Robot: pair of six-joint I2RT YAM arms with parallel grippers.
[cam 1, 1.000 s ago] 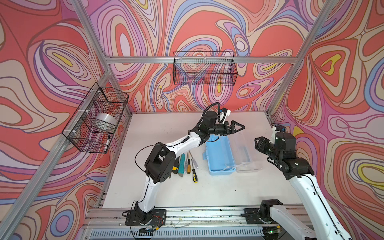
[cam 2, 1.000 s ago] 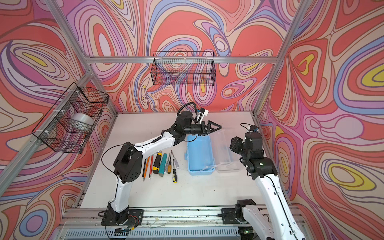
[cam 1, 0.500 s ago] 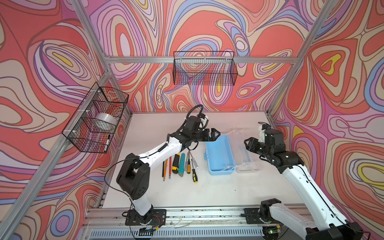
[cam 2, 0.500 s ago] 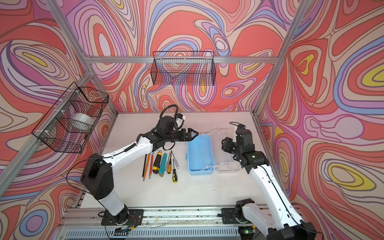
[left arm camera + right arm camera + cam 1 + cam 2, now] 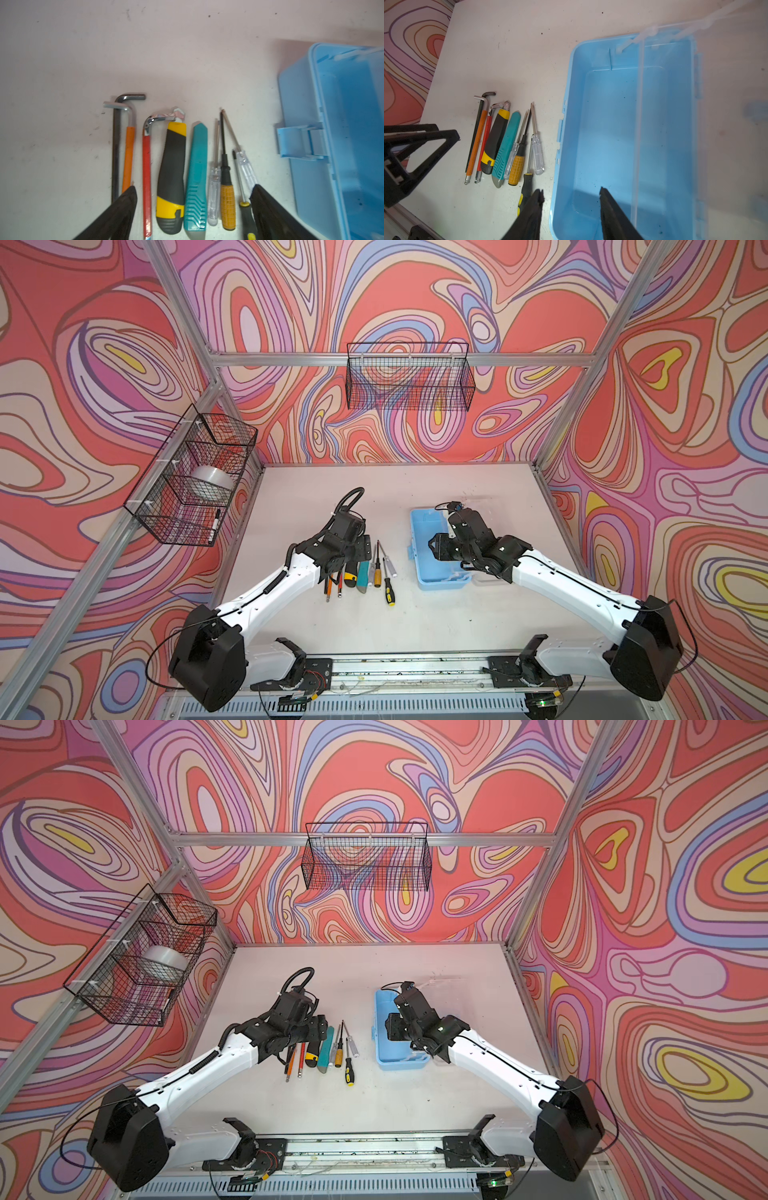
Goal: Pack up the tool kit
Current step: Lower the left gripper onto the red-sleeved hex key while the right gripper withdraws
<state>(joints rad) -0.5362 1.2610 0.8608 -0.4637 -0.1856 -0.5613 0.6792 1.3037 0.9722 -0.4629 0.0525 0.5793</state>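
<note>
The left claw [image 5: 194, 187] was released, its fingers spread wide above a row of tools lying side by side on the counter [image 5: 415, 614]. Between the fingers lay a red-sleeved hex key [image 5: 146, 166], a yellow-and-black utility knife [image 5: 171, 166], a teal utility knife [image 5: 197, 166], a clear-handled screwdriver [image 5: 214, 197] and an orange-handled screwdriver [image 5: 227, 203]. One fingertip stood over an orange-sleeved hex key [image 5: 128, 155], with a black hex key [image 5: 116, 145] just outside it. A black-and-yellow screwdriver [image 5: 247, 218] lay by the other finger.

The right claw [image 5: 571, 190] was also released and grasped nothing. Its fingers hung in the air above the light-blue box [image 5: 608, 124]. The box was open and held no tools, and its clear lid [image 5: 726, 104] was folded back on the side away from the row of tools.
</note>
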